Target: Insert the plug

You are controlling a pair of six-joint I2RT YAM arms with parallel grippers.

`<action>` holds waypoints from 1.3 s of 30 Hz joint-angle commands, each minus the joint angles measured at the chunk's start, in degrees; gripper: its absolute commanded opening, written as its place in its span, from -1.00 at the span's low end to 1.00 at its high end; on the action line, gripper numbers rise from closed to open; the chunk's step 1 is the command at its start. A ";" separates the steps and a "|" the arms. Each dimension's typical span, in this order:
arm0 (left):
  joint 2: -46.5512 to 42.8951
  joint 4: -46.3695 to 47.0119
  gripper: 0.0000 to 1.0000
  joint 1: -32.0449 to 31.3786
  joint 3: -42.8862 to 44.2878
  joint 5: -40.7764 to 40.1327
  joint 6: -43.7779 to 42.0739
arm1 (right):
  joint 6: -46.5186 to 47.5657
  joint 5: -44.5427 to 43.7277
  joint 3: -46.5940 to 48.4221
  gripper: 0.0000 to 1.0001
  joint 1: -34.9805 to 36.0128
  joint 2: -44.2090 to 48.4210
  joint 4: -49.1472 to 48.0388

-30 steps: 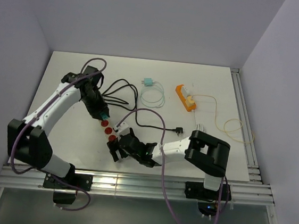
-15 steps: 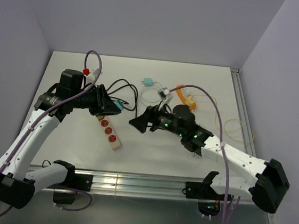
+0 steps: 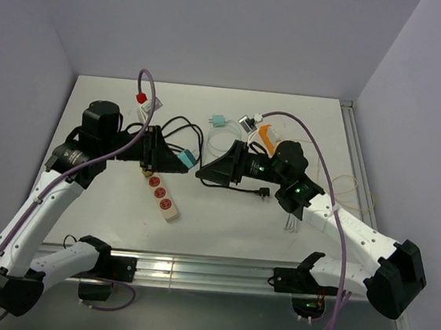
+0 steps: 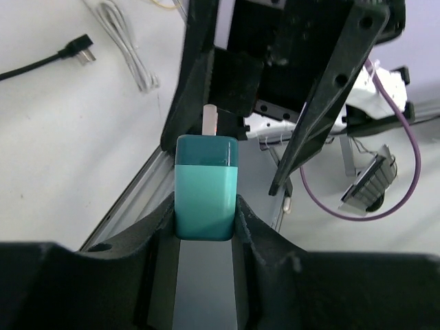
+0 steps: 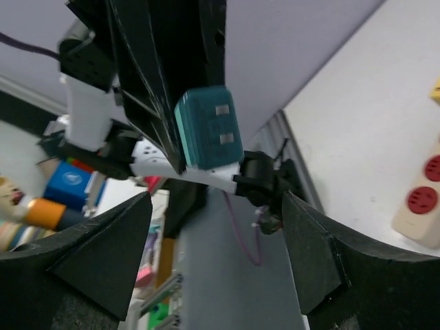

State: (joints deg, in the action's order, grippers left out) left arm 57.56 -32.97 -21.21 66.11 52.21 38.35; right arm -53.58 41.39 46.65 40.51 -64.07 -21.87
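Our left gripper [image 4: 205,210] pinched the plug [image 4: 205,182]; we judged the spread right gripper [image 5: 213,265], just ahead, should square up before closing.

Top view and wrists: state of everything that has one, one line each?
left gripper: shut on the teal plug, raised off the table
teal plug: held, prongs pointing toward the right gripper, not inserted
right gripper: open, empty, facing the teal plug
power strip: flat on the table, nothing plugged in
black cable plug: loose on the table, unplugged
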 commanded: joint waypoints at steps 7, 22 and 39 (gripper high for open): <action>0.62 3.61 -0.99 -6.38 2.18 0.09 -1.78 | -15.32 9.77 3.79 0.46 -2.10 -7.02 -21.90; 1.94 1.17 -0.99 -7.44 4.20 -5.95 -2.84 | -15.42 10.39 2.66 -1.00 -2.10 -5.37 -21.73; -11.23 13.20 0.60 -7.44 -6.78 -29.08 12.36 | -19.54 -15.10 -8.07 -1.00 -0.87 4.22 -25.24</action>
State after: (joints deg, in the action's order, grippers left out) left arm 48.45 -22.85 -28.82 59.22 29.21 49.41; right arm -72.38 29.76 38.22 39.75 -62.35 -43.75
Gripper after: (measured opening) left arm 0.760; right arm 0.396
